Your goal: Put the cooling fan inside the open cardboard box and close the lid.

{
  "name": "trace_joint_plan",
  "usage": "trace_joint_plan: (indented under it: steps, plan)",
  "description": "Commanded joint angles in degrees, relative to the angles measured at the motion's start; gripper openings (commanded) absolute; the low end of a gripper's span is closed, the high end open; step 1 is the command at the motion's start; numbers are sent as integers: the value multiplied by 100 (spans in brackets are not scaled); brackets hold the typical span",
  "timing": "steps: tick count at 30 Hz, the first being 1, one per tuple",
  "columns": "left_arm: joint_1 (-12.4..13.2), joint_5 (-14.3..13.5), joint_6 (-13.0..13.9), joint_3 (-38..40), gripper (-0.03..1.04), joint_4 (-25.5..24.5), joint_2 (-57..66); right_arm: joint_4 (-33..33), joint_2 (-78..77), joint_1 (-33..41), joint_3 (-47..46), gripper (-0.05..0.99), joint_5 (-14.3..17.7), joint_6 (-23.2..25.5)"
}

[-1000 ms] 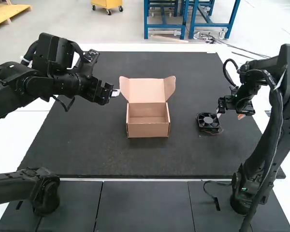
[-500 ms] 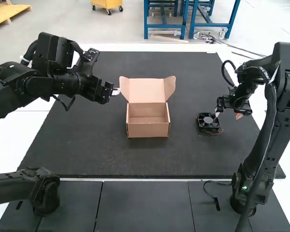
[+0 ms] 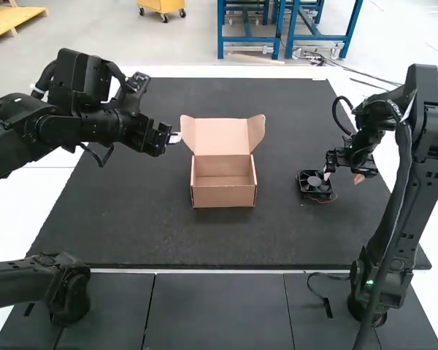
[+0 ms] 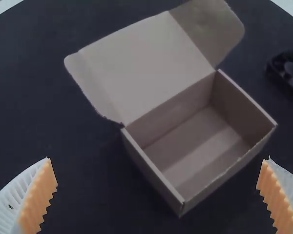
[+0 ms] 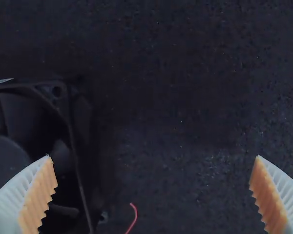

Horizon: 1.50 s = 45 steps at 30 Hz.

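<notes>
The left hand (image 3: 166, 138) is held above the black surface (image 3: 117, 219), just beside the left side flap of the cardboard box (image 3: 223, 182) and apart from it. Its white ribbed fingers (image 4: 29, 200) with orange pads are spread wide, and nothing is gripped between them.

The box is set near the middle of the surface. Its lid (image 3: 220, 134) is raised at the back, with a small flap at either end, and nothing can be seen inside in the left wrist view.

The cooling fan (image 3: 316, 184) is laid flat on the surface to the right of the box, well apart from it. A thin red wire (image 5: 133, 214) is seen at the edge of the fan.

The right hand (image 3: 343, 170) is poised low over the fan's right edge. Its fingers (image 5: 31, 195) are parted widely, one over the fan's frame and the other over bare surface, and nothing is grasped.
</notes>
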Motion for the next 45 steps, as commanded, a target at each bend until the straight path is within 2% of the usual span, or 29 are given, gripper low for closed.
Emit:
trace_joint_plan:
  steps: [1, 16, 19, 25, 29, 33, 35, 40, 42, 45]
  plan:
    - [54, -59, 60, 216, 97, 52, -44, -54, 174, 54, 139, 90, 65, 67]
    - [46, -59, 60, 269, 97, 17, -44, -133, 482, 54, 209, 90, 144, 111]
    - [54, -59, 60, 286, 97, 26, -44, -221, 543, 98, 209, 84, 144, 111]
    - [54, -59, 60, 286, 97, 52, -44, -283, 552, 212, 209, 62, 91, 85]
    - [54, -59, 60, 304, 97, 52, -35, -292, 596, 274, 209, 52, 65, 111]
    - [54, -68, 60, 339, 97, 35, -44, -503, 667, 344, 200, 43, -102, 94]
    - [46, -59, 60, 365, 97, 8, -35, -529, 684, 361, 200, 30, -243, 94]
    - [54, -59, 60, 365, 97, -1, -44, -643, 746, 397, 191, 15, -348, 85]
    - [54, -59, 60, 365, 97, 8, -44, -652, 754, 414, 165, 3, -410, 94]
    - [54, -59, 60, 365, 97, -1, -44, -643, 754, 414, 112, -2, -472, 138]
